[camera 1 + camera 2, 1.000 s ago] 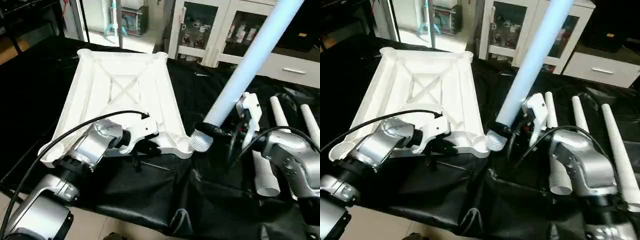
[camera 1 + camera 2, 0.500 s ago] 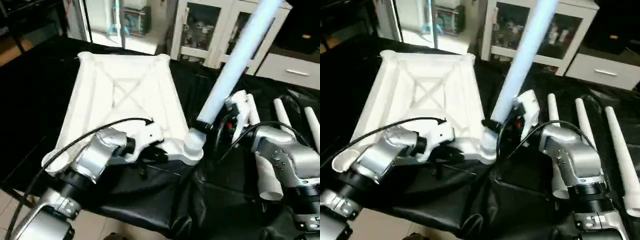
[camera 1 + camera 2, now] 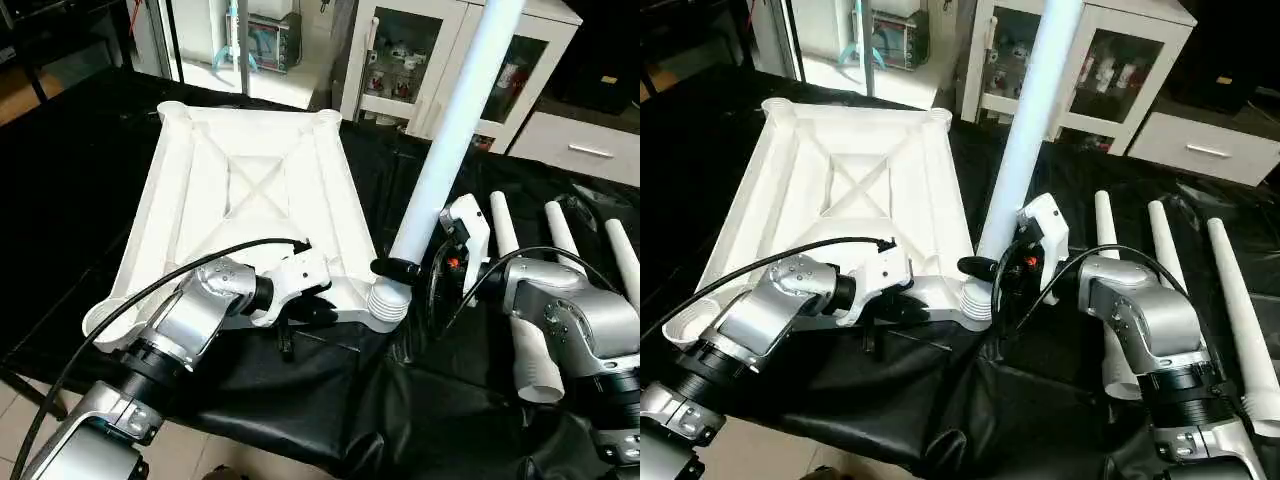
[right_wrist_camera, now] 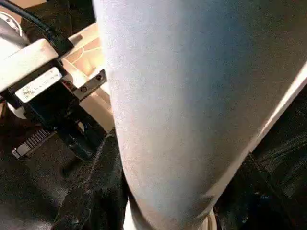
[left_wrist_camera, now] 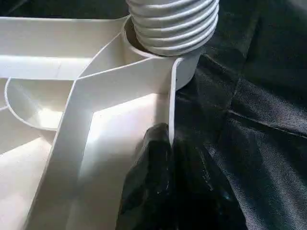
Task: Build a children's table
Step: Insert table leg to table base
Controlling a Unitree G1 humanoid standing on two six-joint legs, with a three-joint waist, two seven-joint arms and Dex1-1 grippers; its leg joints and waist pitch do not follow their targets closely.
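Black cloth drapes the work tabletop, glass-fronted cabinets behind. Children's table top lies underside up, X-ribs showing, near edge toward the robot. Left gripper has its jaws closed on the thin rim wall right beside the near right corner socket, steadying the piece. Right gripper holds a white leg just above its threaded end, jaws clamped round the shaft, leg nearly upright with the threads entering the socket; how deep is hard to tell. Three spare legs lie on the cloth at right. Hollow plastic: light, stiff, smooth, probably slippery; grip the leg low near the thread.
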